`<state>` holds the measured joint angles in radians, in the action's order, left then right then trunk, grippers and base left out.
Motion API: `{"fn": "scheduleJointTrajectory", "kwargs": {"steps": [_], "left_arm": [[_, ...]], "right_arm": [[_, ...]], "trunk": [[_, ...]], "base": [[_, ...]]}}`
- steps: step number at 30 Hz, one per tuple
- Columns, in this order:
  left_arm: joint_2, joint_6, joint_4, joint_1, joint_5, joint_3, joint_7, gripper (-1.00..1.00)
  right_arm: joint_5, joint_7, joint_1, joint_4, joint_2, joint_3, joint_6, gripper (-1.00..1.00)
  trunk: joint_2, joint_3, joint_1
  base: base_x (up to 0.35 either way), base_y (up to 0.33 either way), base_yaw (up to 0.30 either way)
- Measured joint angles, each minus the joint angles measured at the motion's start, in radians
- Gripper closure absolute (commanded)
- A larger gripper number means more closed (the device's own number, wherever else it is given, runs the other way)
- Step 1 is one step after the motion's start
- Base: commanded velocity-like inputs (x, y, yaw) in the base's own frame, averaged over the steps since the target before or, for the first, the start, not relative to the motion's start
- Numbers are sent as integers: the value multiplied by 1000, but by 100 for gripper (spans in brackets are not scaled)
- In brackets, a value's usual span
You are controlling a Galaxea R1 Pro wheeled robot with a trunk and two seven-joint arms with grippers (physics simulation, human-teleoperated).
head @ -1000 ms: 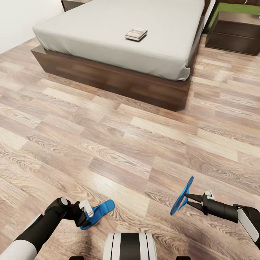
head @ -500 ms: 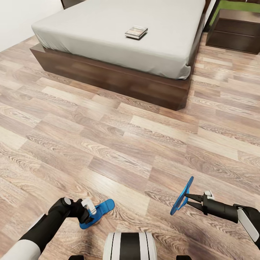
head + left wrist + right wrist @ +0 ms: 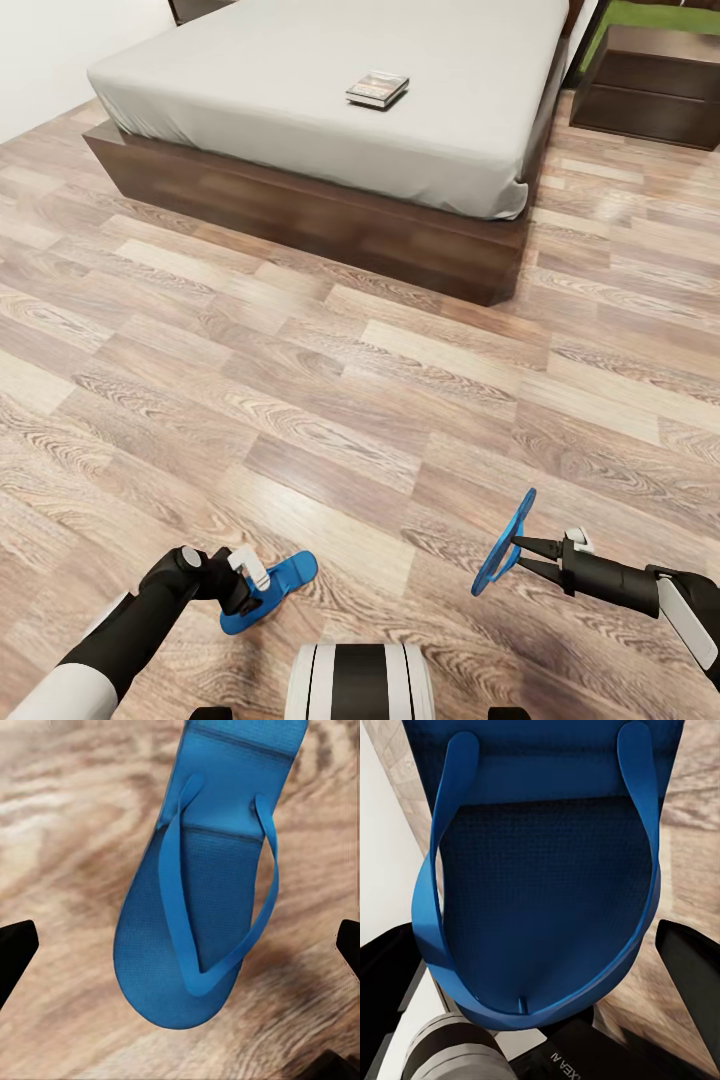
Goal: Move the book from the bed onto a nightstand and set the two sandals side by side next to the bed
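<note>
Right gripper [image 3: 518, 556] clamps one bright blue thong-strapped sandal [image 3: 503, 545] aloft. Left gripper [image 3: 252, 578], jaws spread wide, hovers over the second blue sandal [image 3: 272, 588] on the floor, gripping nothing. Small dark paperback book [image 3: 377, 89] lies unmoved on the grey-mattressed, dark-framed bed [image 3: 300, 195], far beyond both grippers.

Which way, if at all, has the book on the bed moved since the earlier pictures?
No. The book has not moved: it lies on the same spot of the bed, just as far from the mattress's near edge as before.
</note>
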<state>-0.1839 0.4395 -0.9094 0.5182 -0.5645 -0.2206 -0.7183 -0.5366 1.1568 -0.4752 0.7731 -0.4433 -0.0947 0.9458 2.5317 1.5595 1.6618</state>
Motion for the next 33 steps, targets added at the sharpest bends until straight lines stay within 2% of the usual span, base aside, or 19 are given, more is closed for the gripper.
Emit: {"fn": "scheduleJointTrajectory", "kwargs": {"steps": [1, 9, 15, 20, 33], "left_arm": [[9, 0, 0, 0, -2, -1, 1, -100], [29, 13, -1, 0, -7, -4, 15, -100], [57, 79, -1, 0, -49, -4, 102, -100], [62, 88, -1, 0, -59, -4, 115, -100], [62, 89, 0, 0, -59, -4, 115, -100]], "right_arm": [[0, 0, 0, 0, 0, 0, 0, 100], [0, 0, 0, 0, 0, 0, 0, 100], [0, 0, 0, 0, 0, 0, 0, 100], [0, 1, 0, 0, 0, 0, 0, 100], [2, 1, 0, 0, 0, 0, -1, 100]], "trunk": [[0, 0, 0], [0, 0, 0], [0, 0, 0], [0, 0, 0], [0, 4, 0]], "base": [[0, 0, 0], [0, 0, 0], [0, 0, 0], [0, 0, 0], [0, 0, 0]]}}
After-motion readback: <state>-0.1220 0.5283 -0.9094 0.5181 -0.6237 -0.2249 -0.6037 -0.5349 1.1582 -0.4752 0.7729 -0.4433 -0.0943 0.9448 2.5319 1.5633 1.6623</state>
